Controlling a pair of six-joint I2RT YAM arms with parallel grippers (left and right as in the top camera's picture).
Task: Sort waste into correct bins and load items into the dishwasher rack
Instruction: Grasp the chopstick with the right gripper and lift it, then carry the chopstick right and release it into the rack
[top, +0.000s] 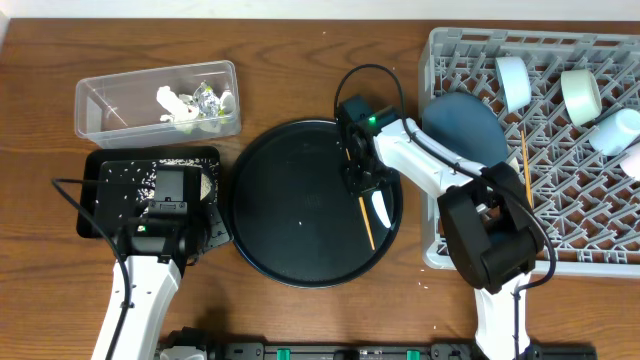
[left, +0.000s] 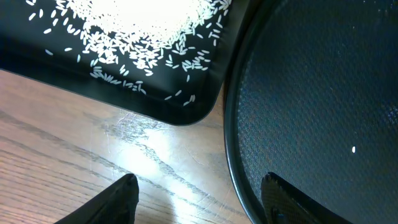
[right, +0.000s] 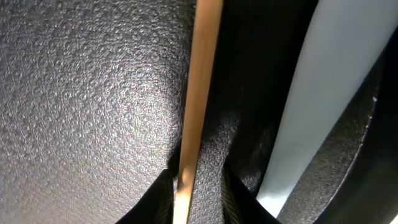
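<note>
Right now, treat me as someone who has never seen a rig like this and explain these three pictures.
These are two robot arms at a wooden table. The overhead picture looks straight down; the other two come from a camera on each wrist. On the table: a clear tub of tissue and a wrapper, a black tray of rice, a round black tray, and a grey rack holding a blue dish and cups. The left gripper is open and empty. The right gripper straddles a chopstick on the round tray, beside a pale-bladed knife; whether it grips, I cannot tell.
</note>
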